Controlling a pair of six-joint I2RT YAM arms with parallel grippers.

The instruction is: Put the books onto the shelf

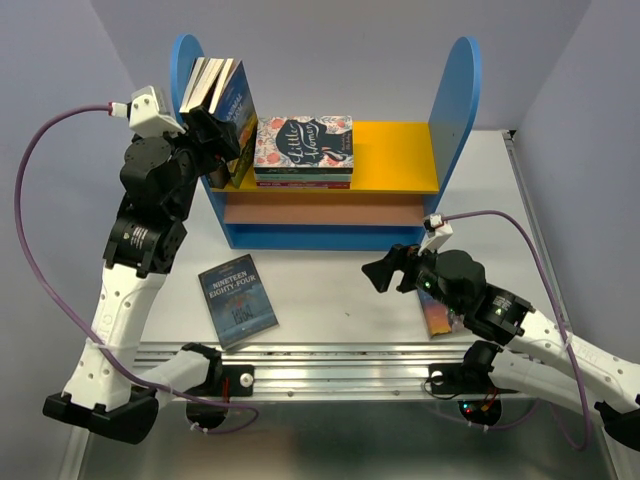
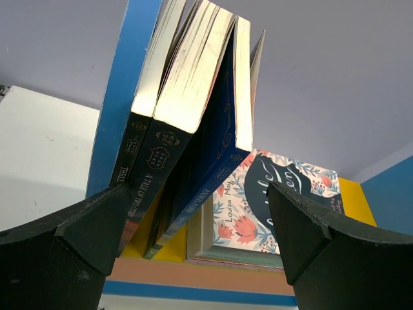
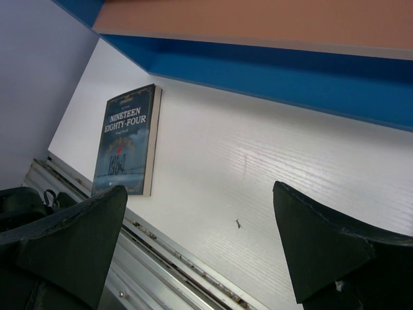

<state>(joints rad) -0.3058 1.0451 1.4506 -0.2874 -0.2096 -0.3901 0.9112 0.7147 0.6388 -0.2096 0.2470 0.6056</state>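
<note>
Three of the books (image 1: 218, 88) lean together against the left blue panel of the shelf (image 1: 455, 100), standing on its yellow upper board. In the left wrist view these books (image 2: 187, 103) rise just beyond my open left gripper (image 2: 200, 216), which holds nothing. From above, the left gripper (image 1: 222, 140) sits right in front of them. A dark blue Nineteen Eighty-Four book (image 1: 237, 298) lies flat on the table, left of my right gripper (image 1: 388, 268). The right gripper (image 3: 200, 223) hovers open and empty over bare table, with that book (image 3: 126, 139) ahead. Another book (image 1: 437, 318) lies partly hidden under the right arm.
A floral Little Women book (image 1: 305, 140) tops a flat stack in the middle of the yellow board. The shelf's pinkish lower board (image 3: 258, 19) and blue base (image 3: 290, 77) stand close beyond the right gripper. A metal rail (image 1: 340, 365) runs along the near table edge.
</note>
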